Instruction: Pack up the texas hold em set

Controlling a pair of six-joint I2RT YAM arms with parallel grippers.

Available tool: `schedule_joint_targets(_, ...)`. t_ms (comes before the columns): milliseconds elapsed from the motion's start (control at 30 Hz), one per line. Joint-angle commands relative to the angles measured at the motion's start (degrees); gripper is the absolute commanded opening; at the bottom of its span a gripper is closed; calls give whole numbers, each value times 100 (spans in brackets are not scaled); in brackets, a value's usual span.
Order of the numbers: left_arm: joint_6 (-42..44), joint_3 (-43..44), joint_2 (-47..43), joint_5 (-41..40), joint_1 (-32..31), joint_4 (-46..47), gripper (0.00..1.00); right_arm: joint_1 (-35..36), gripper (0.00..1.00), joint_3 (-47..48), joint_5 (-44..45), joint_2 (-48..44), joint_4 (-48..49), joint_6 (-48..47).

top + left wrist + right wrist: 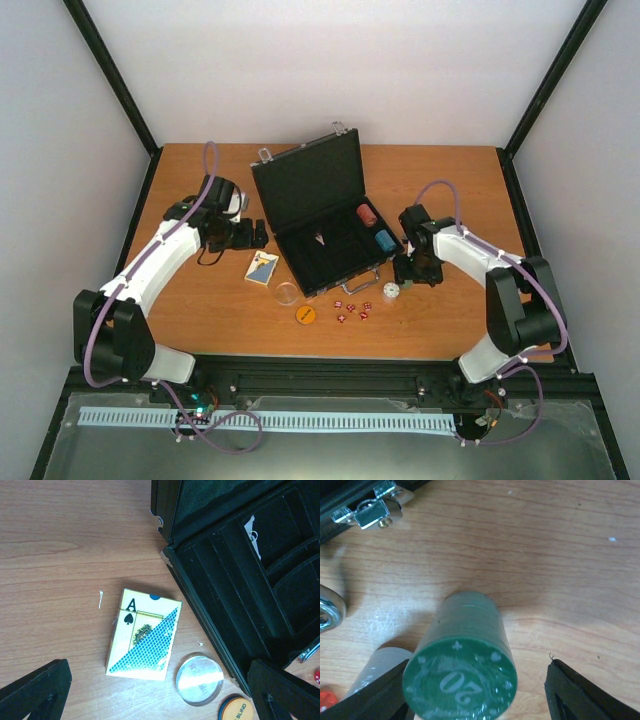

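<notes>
The black briefcase (300,190) lies open mid-table, with a red chip stack (367,214) and a blue chip stack (384,240) lying in its tray. In front of it lie the blue-white card box (142,637), the clear disc (200,679), the orange disc (235,710) and several red dice (352,310). My left gripper (160,680) hovers open over the card box's near end, holding nothing. My right gripper (477,680) is open around an upright green chip stack (465,665); the left finger touches it and the right finger stands apart. A white chip stack (375,675) stands beside it.
The case's silver latch (367,512) and handle (327,612) lie just beyond the green stack. A small white tag (252,535) sits in one tray slot. Black frame posts and white walls ring the wooden table (450,200).
</notes>
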Motion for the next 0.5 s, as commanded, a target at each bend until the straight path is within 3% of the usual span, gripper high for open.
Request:
schedule_joint_targets(0, 80, -5, -2, 23, -20, 73, 100, -9, 67, 177, 98, 260, 160, -15)
schedule_joint_targets(67, 70, -7, 7, 20, -20, 79, 100, -9, 65, 250, 116, 364, 182, -43)
schedule_joint_targets(233, 50, 36, 66, 15, -20, 90, 100, -9, 31, 459, 153, 407, 122, -78)
schedule_joint_targets(367, 28, 76, 115, 18, -20, 106, 100, -10, 18, 602, 80, 304, -40, -124)
schedule_joint_targets(467, 28, 103, 144, 23, -20, 105, 100, -9, 15, 877, -65, 123, -342, -155)
